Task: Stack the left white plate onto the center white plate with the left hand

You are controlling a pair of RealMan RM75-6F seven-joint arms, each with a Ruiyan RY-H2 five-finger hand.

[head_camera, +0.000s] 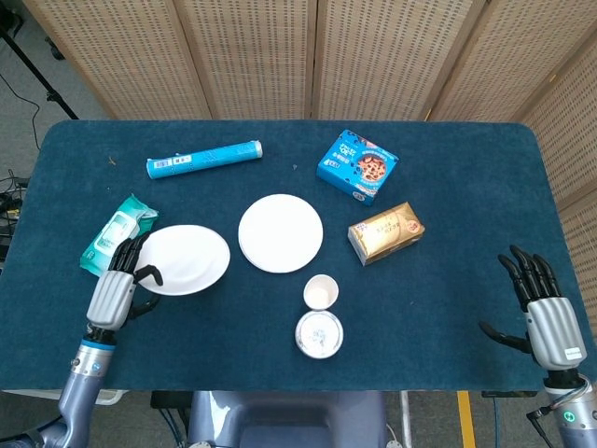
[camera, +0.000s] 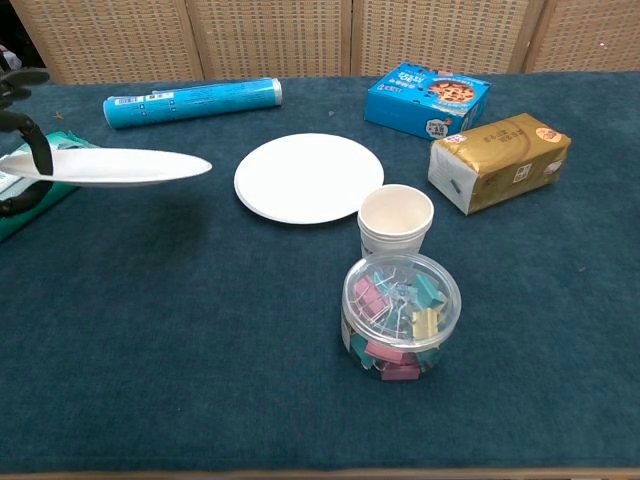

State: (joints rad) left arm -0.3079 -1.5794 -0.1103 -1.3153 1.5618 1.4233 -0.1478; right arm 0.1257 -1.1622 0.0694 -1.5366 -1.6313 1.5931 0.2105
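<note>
My left hand [head_camera: 116, 287] grips the left edge of a white plate [head_camera: 187, 259] and holds it level above the table; the chest view shows the same plate [camera: 110, 167] edge-on with the hand [camera: 22, 140] at its left rim. The center white plate [head_camera: 280, 233] lies flat on the blue cloth, just right of the lifted plate, and appears again in the chest view [camera: 309, 177]. My right hand [head_camera: 543, 313] hovers at the table's right front corner, fingers spread, holding nothing.
A wipes pack [head_camera: 114, 233] lies under and left of the lifted plate. A blue tube [head_camera: 203, 160] lies at the back. A paper cup [head_camera: 321, 291] and a clip jar [head_camera: 319, 334] stand in front of the center plate. A cookie box [head_camera: 356, 166] and a tan pack [head_camera: 386, 231] sit to the right.
</note>
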